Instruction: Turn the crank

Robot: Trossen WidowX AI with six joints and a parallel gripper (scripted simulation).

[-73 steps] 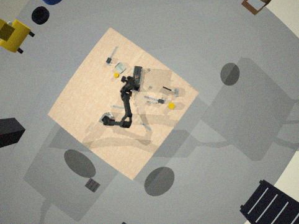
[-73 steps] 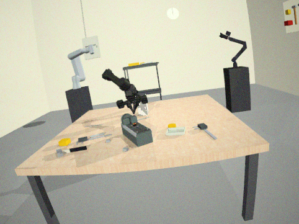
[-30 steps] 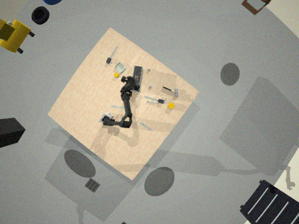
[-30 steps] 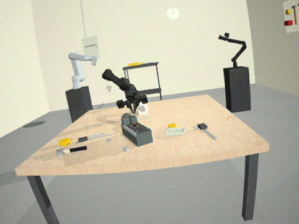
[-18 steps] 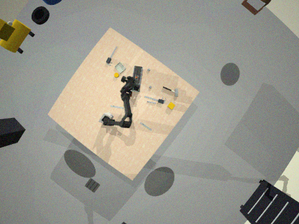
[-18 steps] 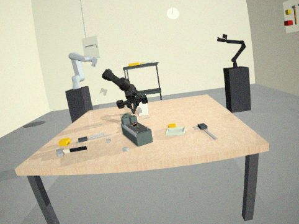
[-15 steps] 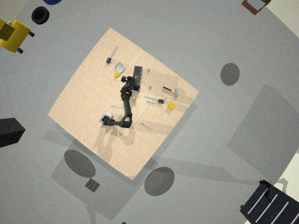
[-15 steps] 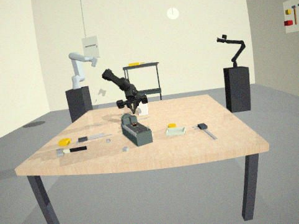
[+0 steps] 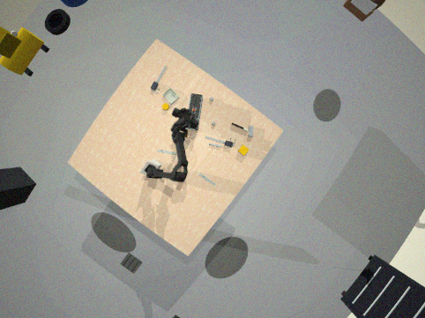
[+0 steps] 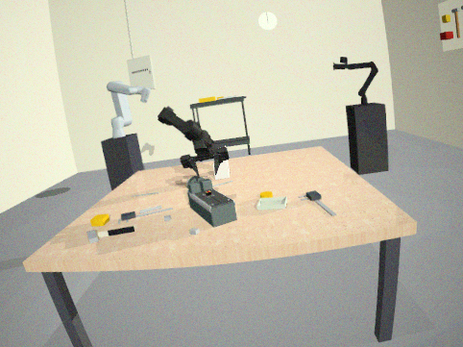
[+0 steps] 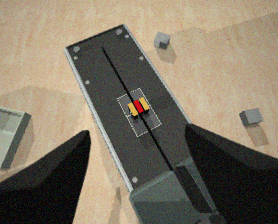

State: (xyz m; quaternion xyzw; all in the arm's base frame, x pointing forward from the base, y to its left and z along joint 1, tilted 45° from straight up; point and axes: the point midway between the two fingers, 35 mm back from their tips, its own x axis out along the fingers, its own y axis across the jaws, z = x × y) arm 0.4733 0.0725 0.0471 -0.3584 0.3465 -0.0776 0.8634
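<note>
Pale wood (image 9: pixel 119 132) (image 10: pixel 288 231) (image 11: pixel 30 60) carries the dark, slotted machine (image 9: pixel 197 103) (image 10: pixel 222 214) (image 11: pixel 107 82), its red pointer (image 11: pixel 139 106) between brass marks (image 11: pixel 144 103), beneath the spread, empty hand (image 10: pixel 206 168) (image 11: pixel 138 133).

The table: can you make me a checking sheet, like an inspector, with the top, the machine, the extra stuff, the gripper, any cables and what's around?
Surface: pale wooden table, shadows across it.
Job's things: dark machine; red pointer between two brass marks, looks about level; crank handle not clearly seen.
Clutter: hammer, green tray, two small gray blocks, yellow pieces, two calipers.
Gripper: the gripper is open, nothing between its fingers.
Cables: nothing seen on the table.
Surroundings: white arm and black arm on stands, dark shelf rack, wall clock.
</note>
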